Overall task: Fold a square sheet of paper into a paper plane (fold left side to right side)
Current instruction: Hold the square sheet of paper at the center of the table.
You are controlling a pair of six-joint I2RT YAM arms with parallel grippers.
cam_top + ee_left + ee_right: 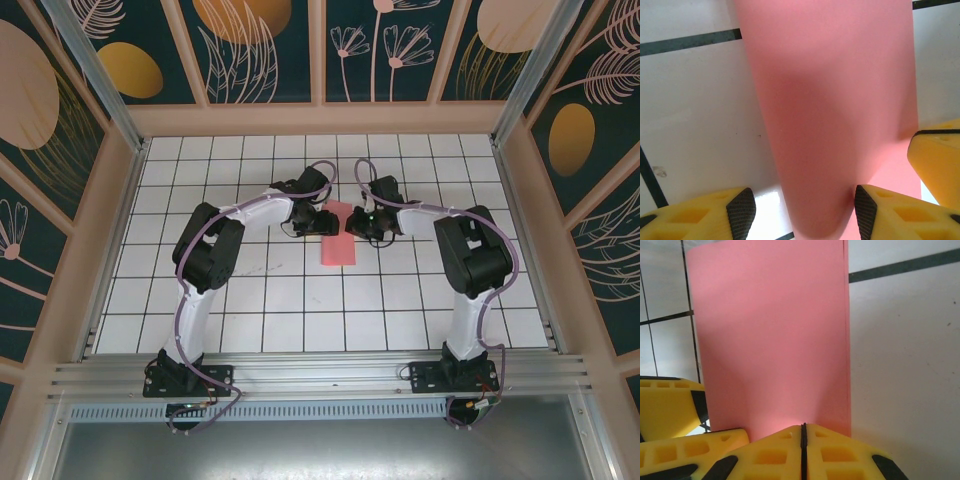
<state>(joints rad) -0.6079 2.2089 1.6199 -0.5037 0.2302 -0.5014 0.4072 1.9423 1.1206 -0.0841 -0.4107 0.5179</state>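
On my right wrist feed I log: square sheet of paper (772, 335) — coral-red, doubled over, two edges lying together down its right side. Right gripper (803, 437) — jaws pressed together over the sheet, partway along its length. Left gripper's fingers (670, 407), yellow, just beside the sheet at lower left. Counter (900, 355), white with dark grid lines.

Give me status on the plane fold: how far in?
Early. Done: the sheet is doubled over into a narrow strip, with two layers showing along one edge. In hand: the right tool is shut partway along it, and the open left tool straddles the fold, which looks rounded, not creased. Left: flatten that crease, then all nose and wing folds.
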